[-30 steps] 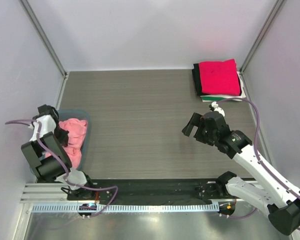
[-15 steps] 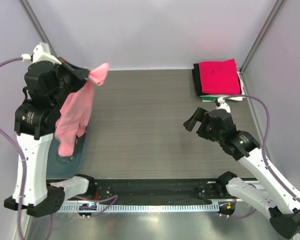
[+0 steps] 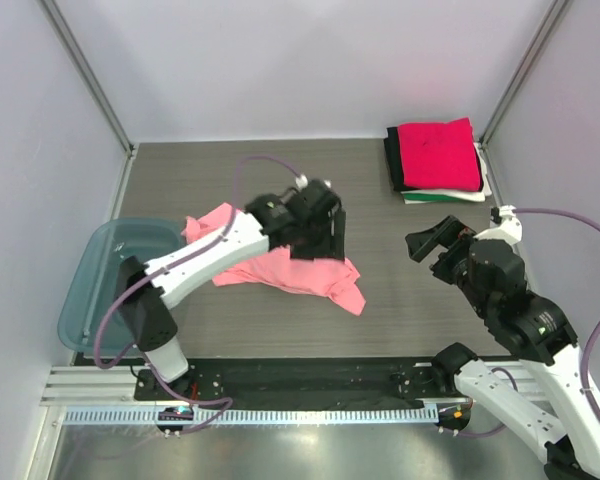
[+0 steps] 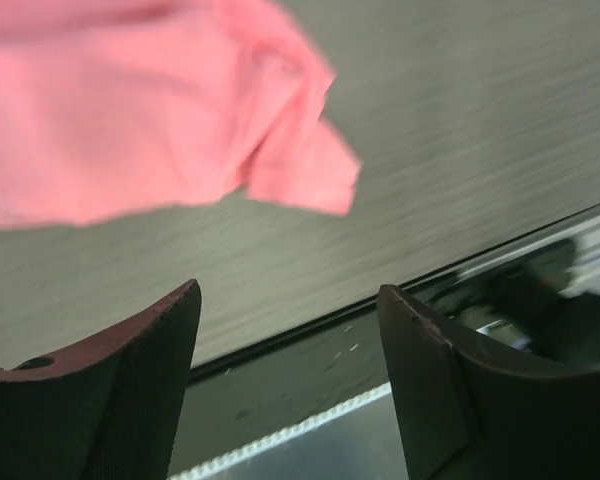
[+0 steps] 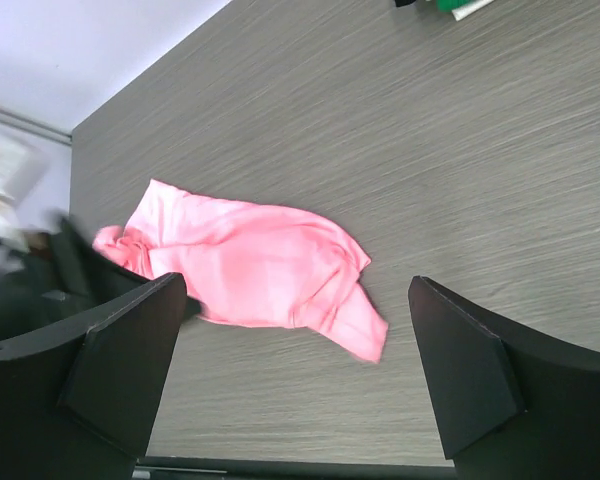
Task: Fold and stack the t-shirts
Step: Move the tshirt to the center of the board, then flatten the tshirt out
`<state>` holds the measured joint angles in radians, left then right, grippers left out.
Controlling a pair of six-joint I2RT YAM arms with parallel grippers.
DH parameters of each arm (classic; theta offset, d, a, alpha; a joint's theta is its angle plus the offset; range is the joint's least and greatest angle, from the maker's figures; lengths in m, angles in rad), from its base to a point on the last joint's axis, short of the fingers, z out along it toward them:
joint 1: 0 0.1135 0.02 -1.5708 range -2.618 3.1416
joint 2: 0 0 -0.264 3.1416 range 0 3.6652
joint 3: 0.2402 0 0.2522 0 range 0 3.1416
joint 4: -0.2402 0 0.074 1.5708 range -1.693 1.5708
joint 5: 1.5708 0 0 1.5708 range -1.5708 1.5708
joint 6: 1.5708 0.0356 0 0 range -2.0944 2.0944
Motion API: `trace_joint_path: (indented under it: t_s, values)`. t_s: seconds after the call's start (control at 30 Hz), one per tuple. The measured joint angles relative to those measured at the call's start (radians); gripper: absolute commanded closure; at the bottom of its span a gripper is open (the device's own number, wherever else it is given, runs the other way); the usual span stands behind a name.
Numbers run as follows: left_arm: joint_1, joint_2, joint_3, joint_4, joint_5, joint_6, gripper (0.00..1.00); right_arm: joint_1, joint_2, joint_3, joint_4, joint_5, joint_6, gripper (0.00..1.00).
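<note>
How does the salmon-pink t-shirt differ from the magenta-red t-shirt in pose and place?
The salmon-pink t-shirt lies crumpled and unfolded; the magenta-red t-shirt is folded into a neat rectangle. The salmon-pink t-shirt lies alone on the table; the magenta-red t-shirt tops a stack at the far right corner. Both are plain cloth.

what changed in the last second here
The left gripper lifted the pink shirt out of the blue bin, carried it right to the middle of the table and let go. The right gripper, open throughout, shifted slightly right. The folded stack and bin stayed put.
</note>
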<state>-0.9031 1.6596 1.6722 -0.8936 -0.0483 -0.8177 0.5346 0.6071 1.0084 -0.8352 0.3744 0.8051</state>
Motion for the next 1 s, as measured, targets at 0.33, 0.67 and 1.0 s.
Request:
trace_joint_path:
  t_s: [0.33, 0.67, 1.0]
  values:
    - [0.061, -0.216, -0.111, -0.159, -0.211, -0.007, 0.22, 0.0, 0.082, -0.11, 0.022, -0.162, 0.006, 0.02]
    - [0.429, -0.544, -0.471, -0.173, -0.264, 0.056, 0.28, 0.187, 0.436, -0.282, 0.215, -0.343, 0.034, 0.13]
    - [0.441, -0.656, -0.645, -0.142, -0.271, 0.079, 0.29, 0.281, 0.679, -0.277, 0.32, -0.278, 0.021, 0.21]
